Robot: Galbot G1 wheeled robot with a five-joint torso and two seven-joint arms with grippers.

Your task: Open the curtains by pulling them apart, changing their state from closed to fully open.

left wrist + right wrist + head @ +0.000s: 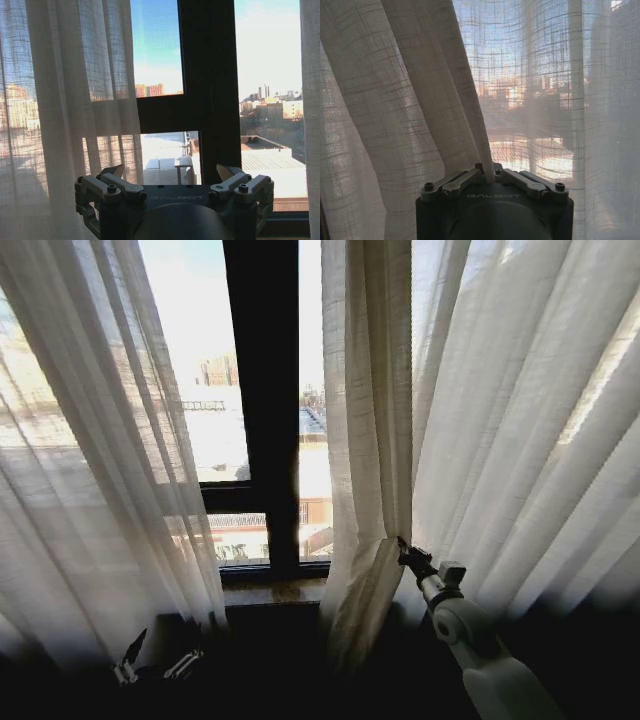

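The curtains hang as two sheer off-white panels with a gap between them. The left curtain (90, 490) is drawn aside at the left, and the right curtain (480, 440) covers the window's right part. My right gripper (403, 550) is shut on a bunched fold at the right curtain's inner edge, low down. In the right wrist view that fold (470, 115) runs straight into the closed right gripper (488, 171). My left gripper (155, 660) is low beside the left curtain's bottom, open and holding nothing. Its left wrist view shows the left gripper (172, 172) spread wide, with the left curtain (65, 110) beside it.
A dark window frame (262, 390) with a vertical post stands in the gap, over a stone sill (275, 590). City rooftops show through the glass (270, 75). Below the sill everything is dark.
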